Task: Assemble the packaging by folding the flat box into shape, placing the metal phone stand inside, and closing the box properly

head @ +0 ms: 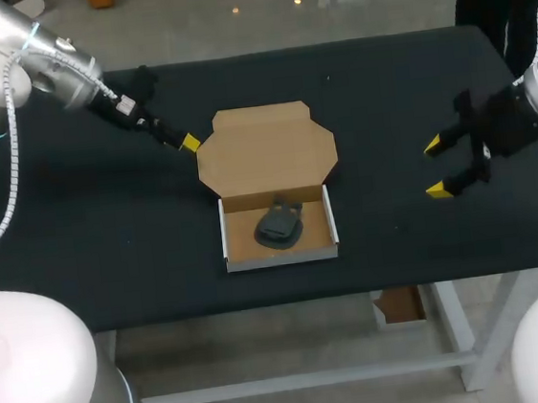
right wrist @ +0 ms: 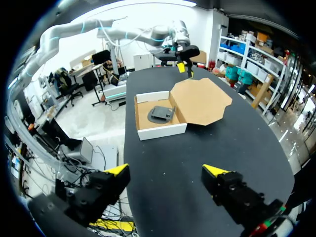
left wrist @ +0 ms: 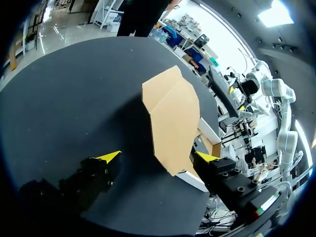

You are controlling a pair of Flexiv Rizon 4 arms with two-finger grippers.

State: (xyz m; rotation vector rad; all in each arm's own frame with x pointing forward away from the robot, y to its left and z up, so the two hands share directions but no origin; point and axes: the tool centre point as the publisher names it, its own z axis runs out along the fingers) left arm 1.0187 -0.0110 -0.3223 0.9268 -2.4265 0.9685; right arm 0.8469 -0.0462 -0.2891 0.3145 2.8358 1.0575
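At table centre: cardboard box (head: pixel 282 257), tray formed, walls upright, lid (head: pixel 266 154) folded back open behind the tray on the black table (head: pixel 109 237). Contents: metal phone stand (head: pixel 279 225), dark, resting on the tray floor, apparently folded flat, though too small to be sure. Handling, as judged: cardboard is light and thin, stiff only away from its creases, likely to slide on the table and dent under a hard pinch; the stand should weigh the tray down somewhat. Best hold: the lid's free rear edge or a corner, pinched across its thickness. Left gripper (left wrist: pixel 158 157): fingers spread wide, lid's corner lying between them, not clamped. Right gripper (head: pixel 436 167): fingers wide, holding nothing, well apart from the box.
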